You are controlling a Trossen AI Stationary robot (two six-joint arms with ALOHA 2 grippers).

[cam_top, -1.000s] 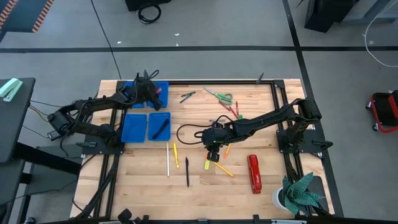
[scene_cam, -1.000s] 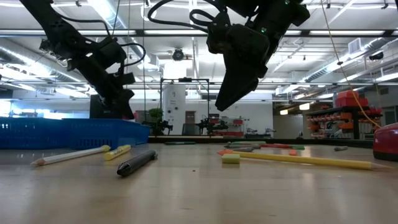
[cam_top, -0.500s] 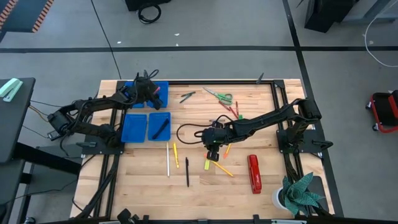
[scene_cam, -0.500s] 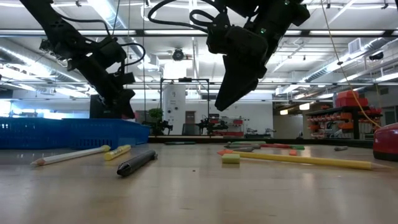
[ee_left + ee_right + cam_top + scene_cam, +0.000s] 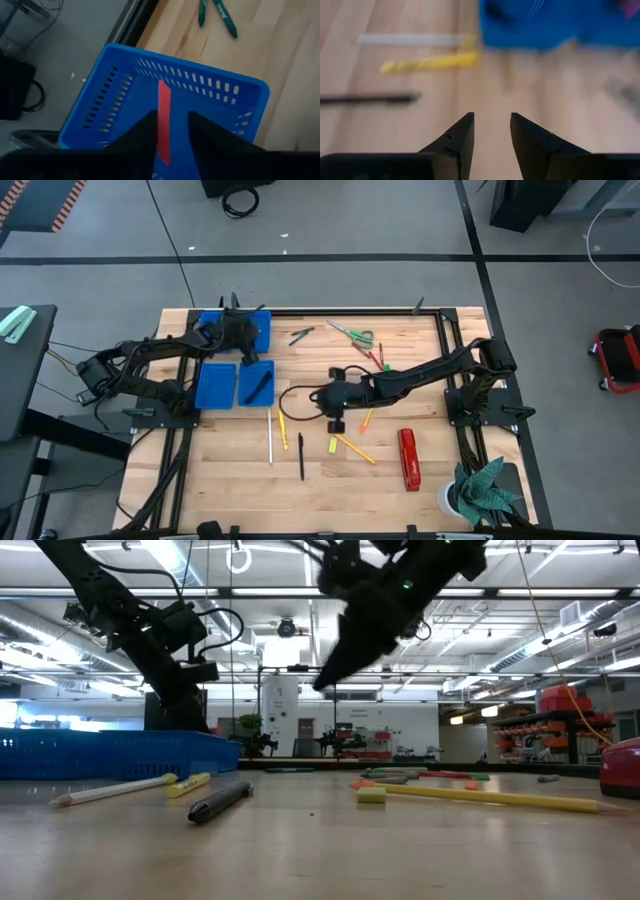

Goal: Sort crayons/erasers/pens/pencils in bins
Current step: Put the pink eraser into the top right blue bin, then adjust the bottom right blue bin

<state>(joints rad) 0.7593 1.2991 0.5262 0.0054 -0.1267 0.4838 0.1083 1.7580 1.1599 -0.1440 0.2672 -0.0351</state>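
Note:
My left gripper (image 5: 172,119) hovers open over the far blue bin (image 5: 220,92) (image 5: 258,328), its fingers on either side of a pink-red eraser (image 5: 163,107) that seems to lie on the bin's floor; touch cannot be told. My right gripper (image 5: 491,122) (image 5: 318,400) hangs open above mid-table, slanting down toward the left, nothing between its fingers. Ahead of it lie a white pencil (image 5: 412,39), a yellow pencil (image 5: 430,62) and a black pen (image 5: 370,98). A yellow eraser (image 5: 333,445) and a yellow pencil (image 5: 356,449) lie on the wood nearer the front.
Two more blue bins (image 5: 215,383) sit at the left, one (image 5: 256,382) holding a dark pen. Green pens (image 5: 300,335), scissors (image 5: 352,335) and crayons (image 5: 375,358) lie at the far side. A red stapler (image 5: 408,460) and a plant (image 5: 480,490) are near the right front.
My right gripper has risen and swung from pointing down over the yellow eraser to slanting toward the table's left, rolling as it went. My left gripper has rolled over the far bin without leaving it.

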